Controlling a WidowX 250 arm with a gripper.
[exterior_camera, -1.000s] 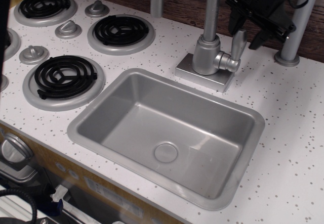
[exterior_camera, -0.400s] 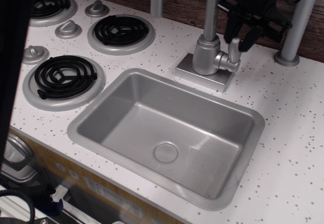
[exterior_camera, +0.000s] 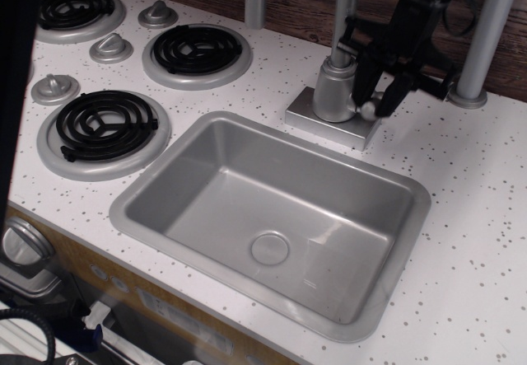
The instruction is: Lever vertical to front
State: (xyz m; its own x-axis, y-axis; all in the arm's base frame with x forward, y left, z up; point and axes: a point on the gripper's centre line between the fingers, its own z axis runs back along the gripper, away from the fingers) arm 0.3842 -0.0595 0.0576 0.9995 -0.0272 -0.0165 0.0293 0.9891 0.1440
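Note:
My black gripper [exterior_camera: 377, 95] hangs over the right side of the faucet base [exterior_camera: 329, 118], its two fingers [exterior_camera: 361, 81] apart and straddling the lever. The lever [exterior_camera: 372, 104] is a short silver-grey handle on the small side knob. It is tipped forward, towards the sink, between the fingers, and only its lower end by the knob shows clearly. I cannot tell whether the fingers touch it.
The tall curved faucet spout [exterior_camera: 342, 19] rises just left of the gripper. The grey sink [exterior_camera: 165, 163] lies in front. Black coil burners [exterior_camera: 103, 122] and conical stove knobs [exterior_camera: 54, 86] fill the left. A grey post [exterior_camera: 479, 44] stands to the right by the wooden back wall.
The gripper has moved down and left from the back right, and its fingers now sit on either side of the lever. The lever has tipped forward from upright.

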